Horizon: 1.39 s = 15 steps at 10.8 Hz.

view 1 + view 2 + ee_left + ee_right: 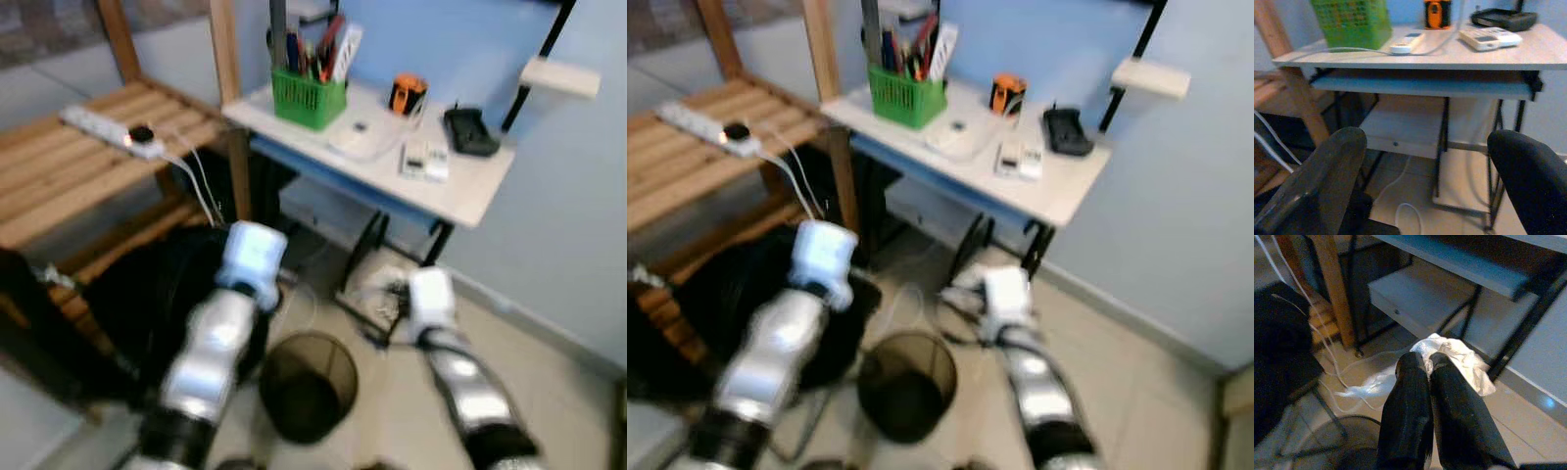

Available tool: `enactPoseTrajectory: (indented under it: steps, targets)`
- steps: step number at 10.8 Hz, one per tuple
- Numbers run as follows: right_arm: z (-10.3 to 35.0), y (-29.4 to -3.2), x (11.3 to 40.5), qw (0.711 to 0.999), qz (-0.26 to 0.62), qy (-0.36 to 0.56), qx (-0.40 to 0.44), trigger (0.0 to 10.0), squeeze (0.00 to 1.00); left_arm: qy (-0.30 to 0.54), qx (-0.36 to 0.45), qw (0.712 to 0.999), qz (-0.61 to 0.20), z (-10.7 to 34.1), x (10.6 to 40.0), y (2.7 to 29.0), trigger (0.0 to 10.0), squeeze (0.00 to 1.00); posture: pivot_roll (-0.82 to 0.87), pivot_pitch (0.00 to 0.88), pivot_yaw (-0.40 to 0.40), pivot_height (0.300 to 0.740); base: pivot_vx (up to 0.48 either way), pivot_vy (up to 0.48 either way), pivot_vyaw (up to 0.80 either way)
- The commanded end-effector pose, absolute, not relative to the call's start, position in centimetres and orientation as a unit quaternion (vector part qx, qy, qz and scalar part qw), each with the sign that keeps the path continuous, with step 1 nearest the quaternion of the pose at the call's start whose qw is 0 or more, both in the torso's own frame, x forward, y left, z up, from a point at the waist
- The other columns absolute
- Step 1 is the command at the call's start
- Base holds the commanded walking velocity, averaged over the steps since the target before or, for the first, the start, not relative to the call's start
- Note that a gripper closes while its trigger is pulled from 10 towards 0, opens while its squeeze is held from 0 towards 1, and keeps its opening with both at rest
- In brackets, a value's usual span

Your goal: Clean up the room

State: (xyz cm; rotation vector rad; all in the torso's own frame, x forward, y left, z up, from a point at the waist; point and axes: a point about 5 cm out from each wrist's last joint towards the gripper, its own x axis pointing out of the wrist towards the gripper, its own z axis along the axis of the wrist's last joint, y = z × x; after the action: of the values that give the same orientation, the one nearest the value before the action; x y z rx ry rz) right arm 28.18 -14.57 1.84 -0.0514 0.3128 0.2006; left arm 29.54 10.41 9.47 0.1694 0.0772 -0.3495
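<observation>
progress: early, trash not yet in bin | white crumpled paper in R gripper, off floor, near mesh bin | R gripper fingers pressed together, holds paper between fingertips | L gripper wide open, empty

A pale blue wall runs behind a small white table on black metal legs, with a bluish pull-out shelf under its top and a lower shelf beneath that. Beside it stands a slatted wooden bench with upright wooden posts. The floor is light tile. A small white wall shelf sits on a black bracket.
</observation>
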Motion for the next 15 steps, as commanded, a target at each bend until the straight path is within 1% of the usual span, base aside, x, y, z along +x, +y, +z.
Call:
enactPoseTrajectory:
  steps: [1, 2, 3, 4, 5, 6, 7, 9, 11, 13, 15]
  targets:
    - [1.8, -14.0, 28.4, 0.979, 0.118, 0.162, -0.032, 10.0, 0.0, 0.052, 0.085, 0.98, -0.172, 9.1, 29.3, 10.9, 10.0, 0.0, 0.14, 0.0, -0.049, 0.726, 0.0, 0.0, 0.0]
    - [1.4, -14.3, 28.5, 0.975, 0.123, 0.178, -0.043, 10.0, 0.0, 0.065, 0.086, 0.978, -0.179, 8.7, 29.1, 10.6, 10.0, 0.0, 0.15, 0.0, -0.058, 0.726, 0.0, 0.0, 0.0]
    - [0.9, -13.9, 28.4, 0.971, 0.138, 0.19, -0.051, 10.0, 0.0, 0.073, 0.087, 0.976, -0.184, 8.5, 28.8, 10.4, 10.0, 0.0, 0.17, 0.003, -0.066, 0.726, 0.0, 0.0, 0.0]
    - [0.6, -12.4, 28.6, 0.964, 0.165, 0.199, -0.054, 10.0, 0.0, 0.089, 0.099, 0.972, -0.196, 8.1, 28.4, 10.4, 10.0, 0.0, 0.19, 0.014, -0.079, 0.726, 0.0, 0.0, 0.0]
    - [0.6, -11.9, 28.7, 0.963, 0.172, 0.199, -0.053, 10.0, 0.0, 0.097, 0.107, 0.969, -0.202, 7.8, 28.1, 10.5, 10.0, 0.0, 0.2, 0.021, -0.085, 0.726, 0.0, 0.0, 0.0]
    - [0.8, -9.8, 29.1, 0.959, 0.197, 0.198, -0.047, 10.0, 0.0, 0.124, 0.13, 0.958, -0.225, 6.4, 26.7, 11.1, 10.0, 0.0, 0.24, 0.042, -0.103, 0.726, 0.0, 0.0, 0.0]
    - [0.8, -9.3, 29.1, 0.957, 0.205, 0.199, -0.044, 10.0, 0.0, 0.133, 0.133, 0.955, -0.23, 6.1, 25.9, 11.3, 10.0, 0.0, 0.25, 0.053, -0.112, 0.726, 0.0, 0.0, 0.0]
    - [1.0, -7.4, 29.3, 0.951, 0.234, 0.197, -0.049, 10.0, 0.0, 0.154, 0.151, 0.951, -0.222, 4.5, 23.8, 12.6, 10.0, 0.0, 0.27, 0.084, -0.132, 0.726, 0.0, 0.0, 0.0]
    - [1.4, -5.7, 29.5, 0.945, 0.257, 0.196, -0.057, 10.0, 0.0, 0.148, 0.152, 0.95, -0.23, 4.2, 22.7, 12.6, 10.0, 0.0, 0.28, 0.097, -0.143, 0.726, 0.0, 0.0, 0.0]
    - [1.9, -5.1, 29.9, 0.948, 0.253, 0.188, -0.05, 10.0, 0.0, 0.143, 0.162, 0.943, -0.252, 4.1, 22.2, 12.0, 10.0, 0.0, 0.28, 0.11, -0.142, 0.726, 0.0, 0.0, 0.0]
    - [2.1, -4.8, 30.1, 0.951, 0.242, 0.185, -0.046, 10.0, 0.0, 0.15, 0.184, 0.928, -0.287, 3.8, 21.3, 11.3, 10.0, 0.0, 0.29, 0.147, -0.157, 0.726, 0.0, 0.0, 0.0]
